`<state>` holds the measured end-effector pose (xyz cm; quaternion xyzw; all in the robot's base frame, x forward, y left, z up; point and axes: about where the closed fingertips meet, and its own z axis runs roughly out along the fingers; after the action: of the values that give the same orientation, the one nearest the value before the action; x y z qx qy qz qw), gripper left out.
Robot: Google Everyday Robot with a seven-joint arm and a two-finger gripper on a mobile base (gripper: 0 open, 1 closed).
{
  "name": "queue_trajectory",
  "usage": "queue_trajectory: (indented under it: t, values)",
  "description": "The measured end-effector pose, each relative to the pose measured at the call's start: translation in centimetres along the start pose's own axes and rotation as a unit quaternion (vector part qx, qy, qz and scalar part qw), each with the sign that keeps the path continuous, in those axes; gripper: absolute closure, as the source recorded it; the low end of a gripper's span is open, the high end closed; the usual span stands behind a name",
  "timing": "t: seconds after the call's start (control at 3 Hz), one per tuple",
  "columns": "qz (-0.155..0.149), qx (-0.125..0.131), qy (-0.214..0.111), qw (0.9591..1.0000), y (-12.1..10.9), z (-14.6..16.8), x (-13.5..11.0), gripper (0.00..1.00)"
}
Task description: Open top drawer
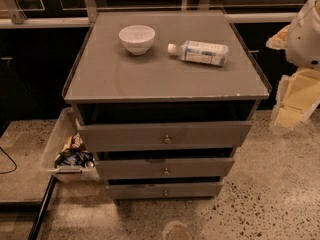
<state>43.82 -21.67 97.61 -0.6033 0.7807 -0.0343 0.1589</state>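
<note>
Nearest us, at 6 o'clock, lies the speckled floor. Just above it we see the lowest drawer, and above that the middle drawer, both narrow grey fronts with a small knob.

The top drawer sits just below the centre of our view. It is the widest front of the three, and its round knob is in the middle. A dark gap runs between its upper edge and the cabinet top; we cannot tell how far out it stands.

At 8 o'clock a clear plastic bin leans beside the cabinet, with snack packets inside.

At 3 o'clock, by the right edge, hangs the pale yellow gripper, well apart from the drawers and touching nothing we can see. It is open. The white arm shell is above it at 2 o'clock.

Farther off, on the cabinet top, a white bowl stands upright at 11 o'clock. A plastic bottle lies on its side at 1 o'clock, with its cap pointing toward the bowl and the two apart.
</note>
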Motion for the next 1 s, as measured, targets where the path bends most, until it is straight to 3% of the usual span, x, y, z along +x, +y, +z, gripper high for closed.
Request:
queue_trajectory:
  t: [0.33, 1.0]
  values:
    - [-0.002, -0.003, -0.006, 1.0000, -0.1, 0.9, 0.0, 0.00]
    - [-0.045, -0.012, -0.051, 0.9976, 0.4, 7.8, 0.9, 0.00]
